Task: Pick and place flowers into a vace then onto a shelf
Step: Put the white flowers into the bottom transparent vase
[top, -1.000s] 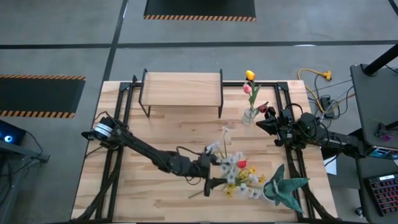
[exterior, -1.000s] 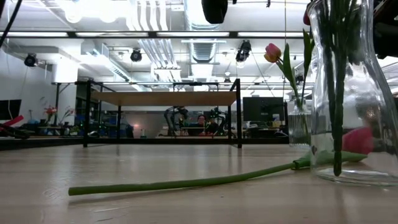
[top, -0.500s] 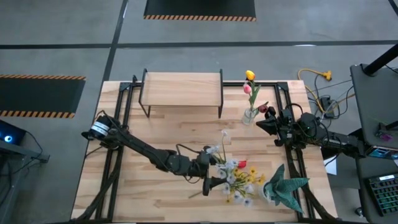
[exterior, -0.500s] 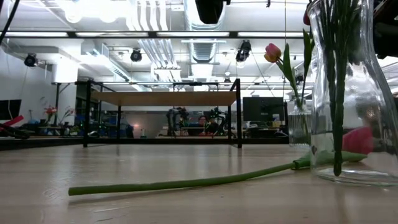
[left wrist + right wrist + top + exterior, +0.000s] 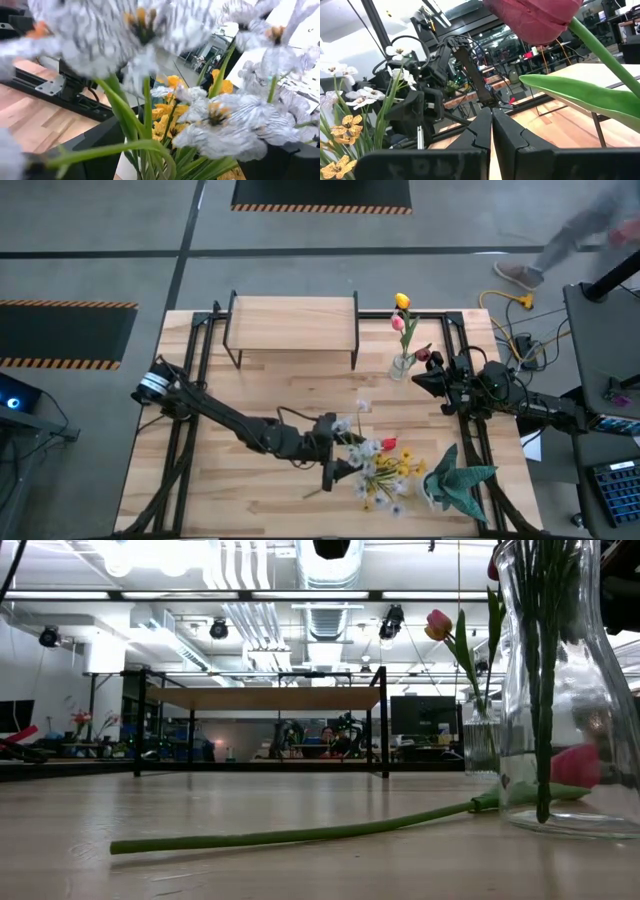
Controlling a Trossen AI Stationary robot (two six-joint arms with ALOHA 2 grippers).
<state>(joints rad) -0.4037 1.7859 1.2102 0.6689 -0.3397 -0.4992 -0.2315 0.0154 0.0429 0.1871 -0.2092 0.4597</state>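
- Between the left gripper (image 5: 338, 463) fingers is a bunch of flowers (image 5: 385, 475), not gripped.
- Right gripper (image 5: 424, 379), pressed together, waits beside the vase (image 5: 401, 366).
- Next, probably: draw the left gripper back from the flowers.

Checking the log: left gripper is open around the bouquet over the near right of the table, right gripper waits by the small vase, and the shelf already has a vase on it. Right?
One thing is off: the shelf carries nothing in the high view. The small vase stands on the table beside it. The left gripper around the bouquet and the right gripper by the vase are as stated.
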